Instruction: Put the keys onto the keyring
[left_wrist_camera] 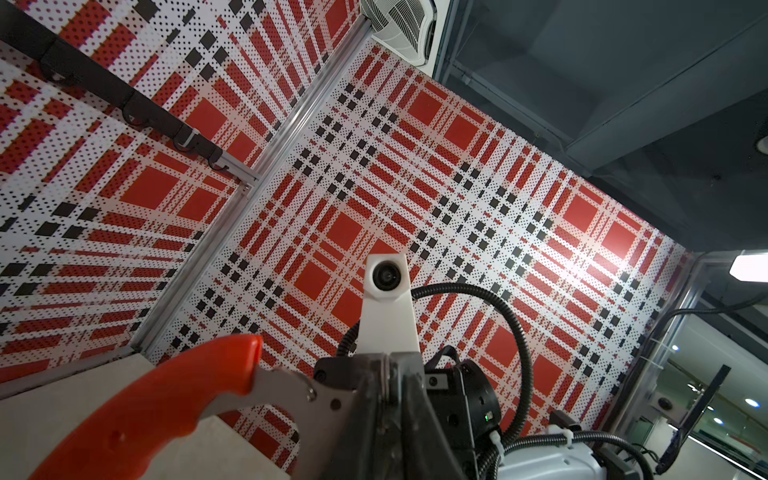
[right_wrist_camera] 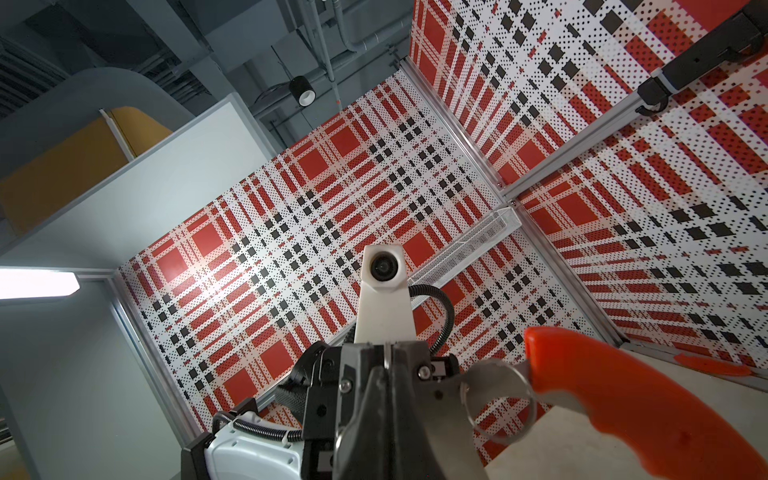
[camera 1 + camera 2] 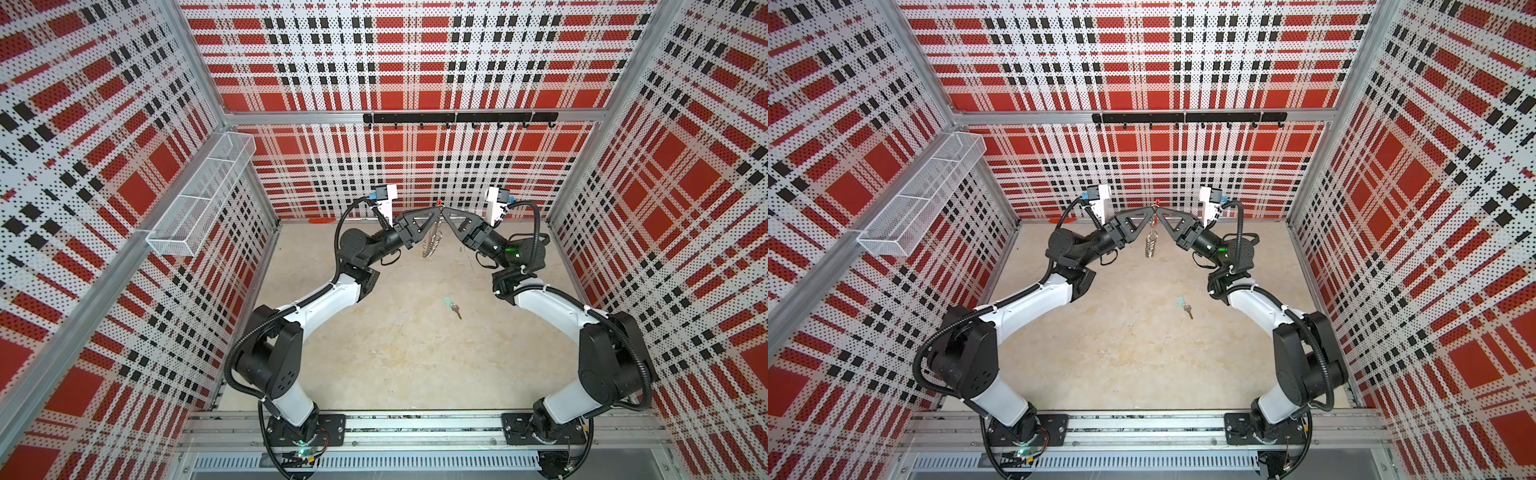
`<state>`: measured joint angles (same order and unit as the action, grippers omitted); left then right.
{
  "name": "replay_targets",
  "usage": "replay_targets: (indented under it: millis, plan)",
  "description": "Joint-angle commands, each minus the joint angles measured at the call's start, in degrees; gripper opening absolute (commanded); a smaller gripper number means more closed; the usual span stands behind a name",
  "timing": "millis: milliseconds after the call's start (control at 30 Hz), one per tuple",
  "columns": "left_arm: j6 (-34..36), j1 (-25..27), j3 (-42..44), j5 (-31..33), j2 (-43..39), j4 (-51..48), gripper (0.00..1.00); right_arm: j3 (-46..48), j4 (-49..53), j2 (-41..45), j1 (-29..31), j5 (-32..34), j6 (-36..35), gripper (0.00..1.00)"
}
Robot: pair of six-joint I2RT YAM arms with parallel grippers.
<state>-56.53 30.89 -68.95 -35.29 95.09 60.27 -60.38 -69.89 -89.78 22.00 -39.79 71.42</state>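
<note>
Top views: left claw [image 3: 436,210] and right claw [image 3: 446,211] clench the hanging keyring [image 3: 430,244]; keys [image 3: 452,306] lie diagonally, blade pointing front-right.

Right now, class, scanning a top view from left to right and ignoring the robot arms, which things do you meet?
Mesh basket → orange-red strip → keyring → keys.

White mesh basket [image 3: 199,195] and black hook rail [image 3: 459,118] hang on plaid walls [image 3: 415,62].
</note>
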Motion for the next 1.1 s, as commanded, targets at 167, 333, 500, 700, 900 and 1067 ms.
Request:
replay_targets:
  millis: [167,333,500,700,900,1067]
  plan:
    - [0.4,0.2,-2.5,-0.7,0.6,-0.1,0.0,-1.0,1.8,2.5,0.4,-0.8,-2.1,0.0]
    - [3.8,0.2,-2.1,-0.6,-1.0,-4.9,0.0,-0.3,11.4,5.6,0.3,-0.8,-7.9,0.18]
    - [15.2,-0.9,-4.0,-0.5,-4.2,-22.3,0.0,0.3,37.3,14.1,-2.1,3.8,-23.6,0.48]
    - [26.2,-4.2,-10.9,-6.4,-4.4,-41.1,0.0,-6.2,71.6,20.2,-3.1,16.5,-48.5,0.61]
    - [40.8,-4.4,-22.1,-7.5,-0.3,-63.8,0.0,-12.2,84.8,17.5,-3.2,28.0,-51.3,0.72]
    - [47.8,-4.3,-29.0,-6.3,4.1,-75.5,0.0,-23.5,97.0,9.2,-4.2,29.0,-50.0,0.77]
